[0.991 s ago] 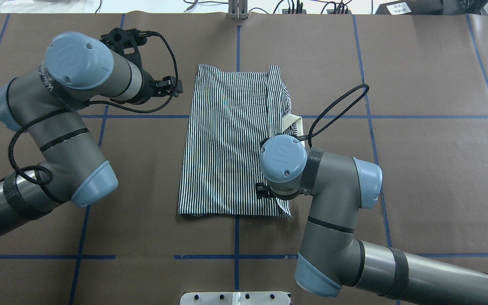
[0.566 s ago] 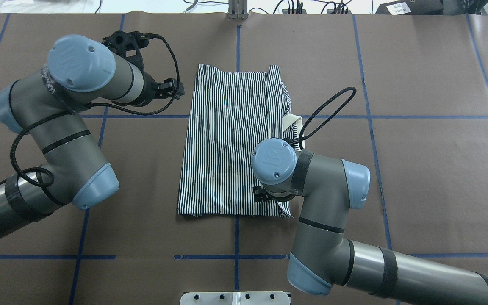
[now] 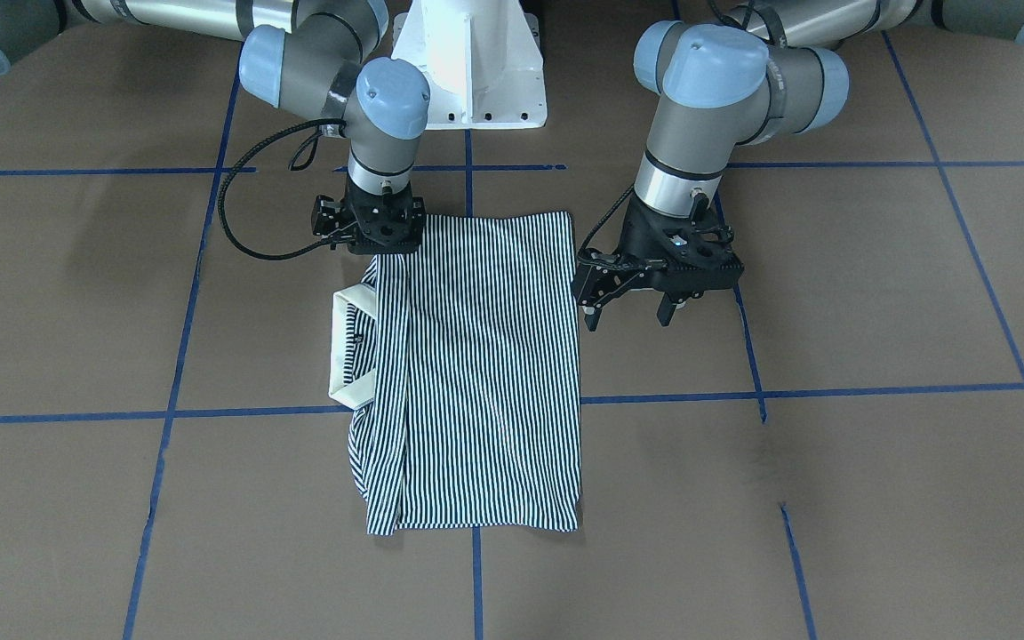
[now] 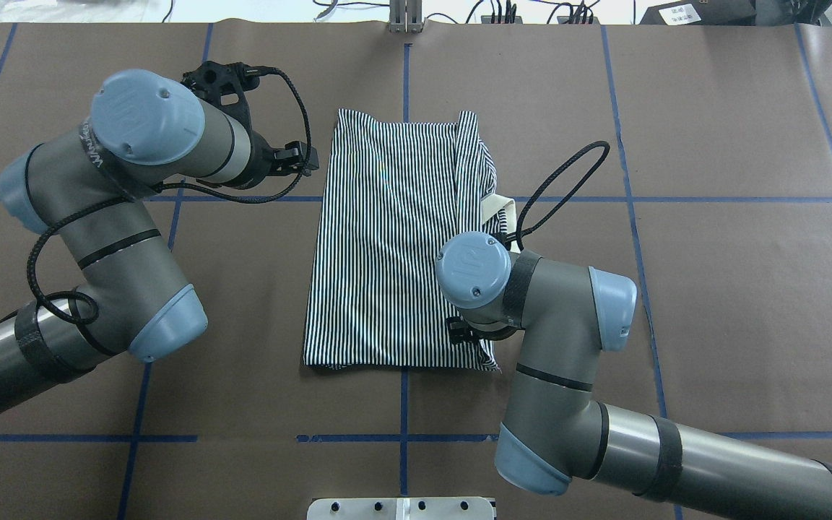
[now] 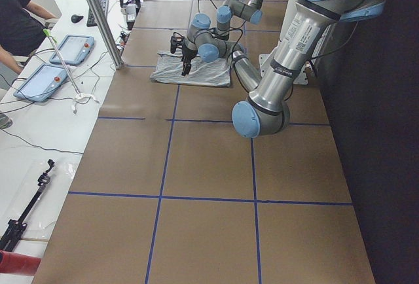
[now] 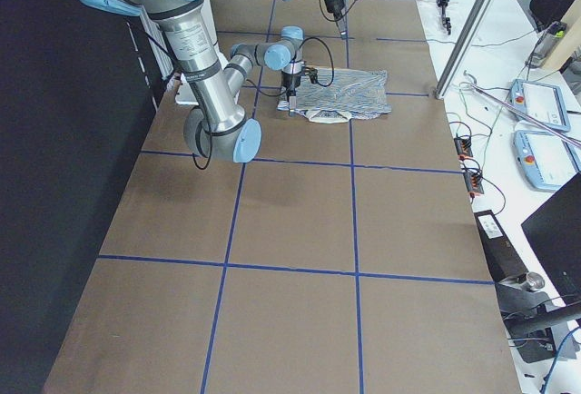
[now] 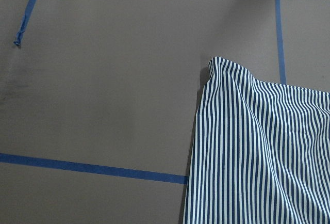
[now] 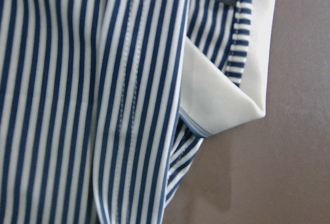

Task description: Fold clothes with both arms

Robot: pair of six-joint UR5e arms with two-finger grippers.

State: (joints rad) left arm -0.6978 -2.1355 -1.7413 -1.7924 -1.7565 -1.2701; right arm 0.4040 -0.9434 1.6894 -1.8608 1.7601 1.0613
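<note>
The striped polo shirt (image 4: 387, 245) lies folded in a long rectangle at the table's middle (image 3: 485, 373). Its cream collar (image 3: 343, 347) sticks out of the side edge nearest my right arm. My right gripper (image 3: 372, 244) points straight down onto the shirt's corner nearest the robot base; its fingers are hidden, so I cannot tell whether it is open or shut. The right wrist view is filled by stripes (image 8: 77, 105) and the collar (image 8: 227, 95). My left gripper (image 3: 628, 313) hangs open just beside the shirt's opposite long edge, holding nothing. The left wrist view shows that edge (image 7: 258, 152).
Brown paper with a blue tape grid (image 4: 633, 198) covers the table. The white pedestal base (image 3: 469, 62) stands behind the shirt. A side bench holds tablets (image 5: 46, 81) and cables, with a person (image 5: 16, 16) seated there.
My right wrist shifted left over the shirt's near corner, then slightly back. The left arm eased a little toward the shirt's edge. The shirt has not moved.
</note>
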